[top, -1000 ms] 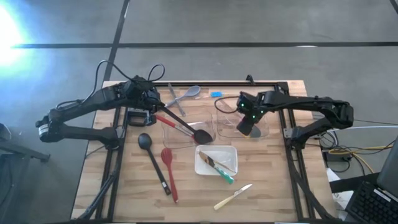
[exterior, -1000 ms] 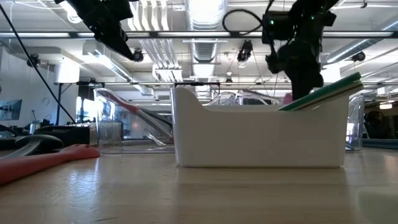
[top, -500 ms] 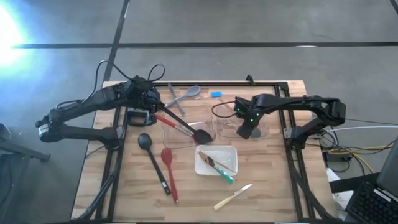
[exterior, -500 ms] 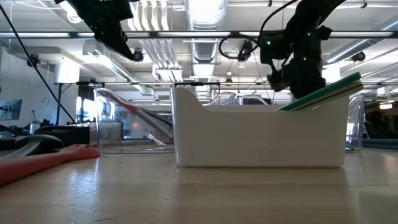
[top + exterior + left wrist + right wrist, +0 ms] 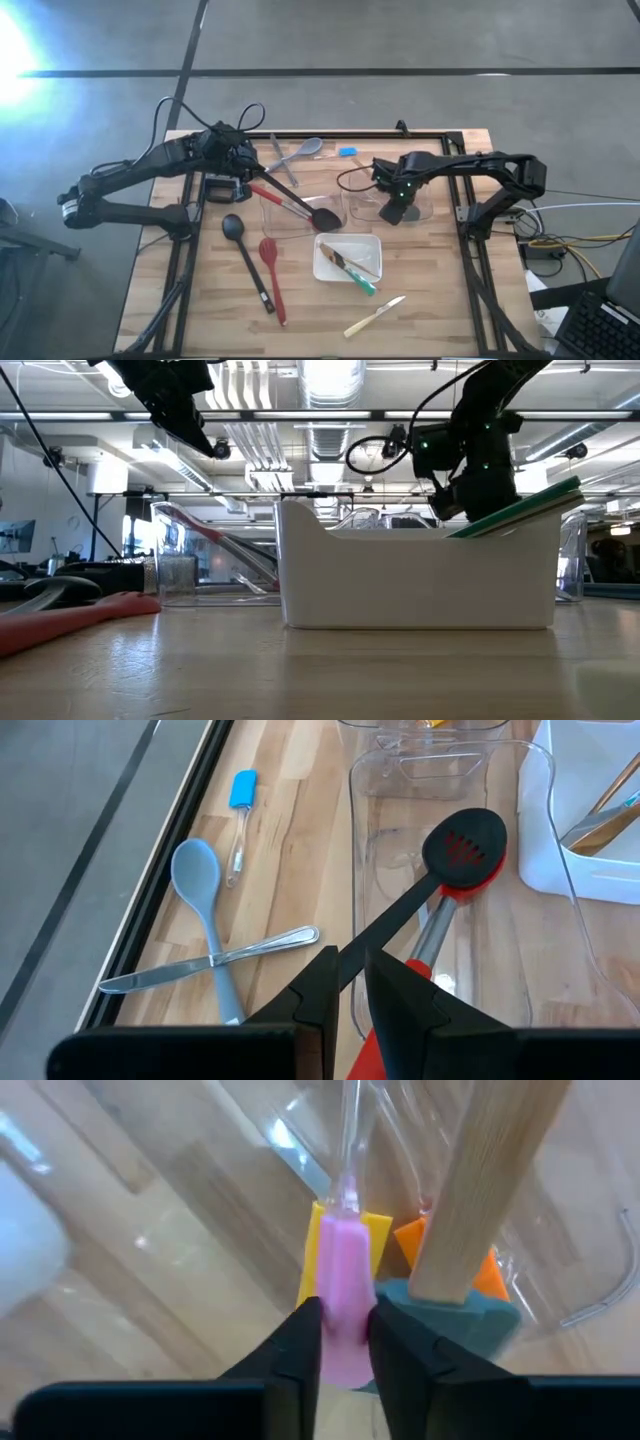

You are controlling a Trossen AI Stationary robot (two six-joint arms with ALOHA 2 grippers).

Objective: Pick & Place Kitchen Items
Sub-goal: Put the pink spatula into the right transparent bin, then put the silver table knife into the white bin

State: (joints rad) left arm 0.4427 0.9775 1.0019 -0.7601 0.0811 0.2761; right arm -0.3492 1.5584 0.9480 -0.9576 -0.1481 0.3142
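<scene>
My left gripper stands above the table's far left part, shut on a black slotted spoon whose head lies low in the left clear bin, over a red spatula. My right gripper reaches down into the right clear bin, opening to let go of a pink spatula. Under that spatula sit yellow and orange pieces and a teal spatula with a wooden handle. A black ladle and a red spoon lie flat on the table. My left gripper pinches the black spoon's handle between its two fingers, near the free end. The spoon slants down from there, head in the left bin. My right gripper's two fingers are opening on either side of the pink spatula's head, from above. Its clear handle points away from the fingers, along them.
A white tray near the table's middle holds a green-handled utensil. A pale knife lies near the table's near edge. By the far edge lie a grey spoon, a steel knife and a blue spatula.
My right gripper has moved a little toward the table's left and lower into the right bin, and is now opening to let go of the pink spatula. My left arm has kept still.
</scene>
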